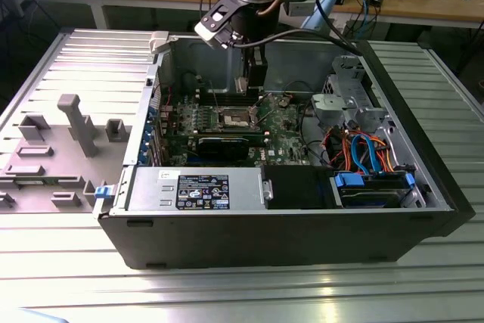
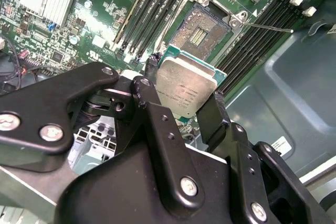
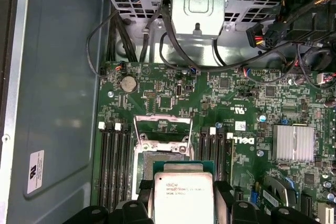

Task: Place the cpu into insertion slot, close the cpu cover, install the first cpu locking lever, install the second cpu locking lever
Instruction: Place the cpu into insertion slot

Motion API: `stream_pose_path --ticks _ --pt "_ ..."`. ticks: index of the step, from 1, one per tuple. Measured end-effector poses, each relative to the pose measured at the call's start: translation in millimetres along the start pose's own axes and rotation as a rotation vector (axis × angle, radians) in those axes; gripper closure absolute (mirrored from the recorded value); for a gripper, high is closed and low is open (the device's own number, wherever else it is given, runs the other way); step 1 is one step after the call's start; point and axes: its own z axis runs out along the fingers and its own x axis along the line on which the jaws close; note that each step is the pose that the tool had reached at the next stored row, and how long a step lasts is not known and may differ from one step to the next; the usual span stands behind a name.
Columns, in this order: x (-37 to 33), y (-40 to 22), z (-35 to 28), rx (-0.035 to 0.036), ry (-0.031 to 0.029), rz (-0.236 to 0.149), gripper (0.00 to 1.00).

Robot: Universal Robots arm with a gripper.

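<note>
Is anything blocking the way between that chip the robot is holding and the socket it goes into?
Nothing visible does. The gripper holds the cpu by its edges, just short of the insertion slot. The cpu cover is swung open, leaving the socket's dark centre bare.

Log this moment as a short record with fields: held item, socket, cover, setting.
held item: cpu, metal face towards both wrist cameras
gripper: jaws shut on the cpu's opposite edges
insertion slot: empty, contact field exposed
cpu position: near the slot but apart from it, not yet seated
cpu cover: swung up, open
setting: arm reaching down into the open computer case, as the exterior view shows
</note>
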Motion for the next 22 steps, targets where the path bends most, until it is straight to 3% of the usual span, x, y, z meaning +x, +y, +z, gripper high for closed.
stream_pose_path --ticks 22 --pt "4.0 -3.9 1.7 0.0 0.0 0.0 0.45"
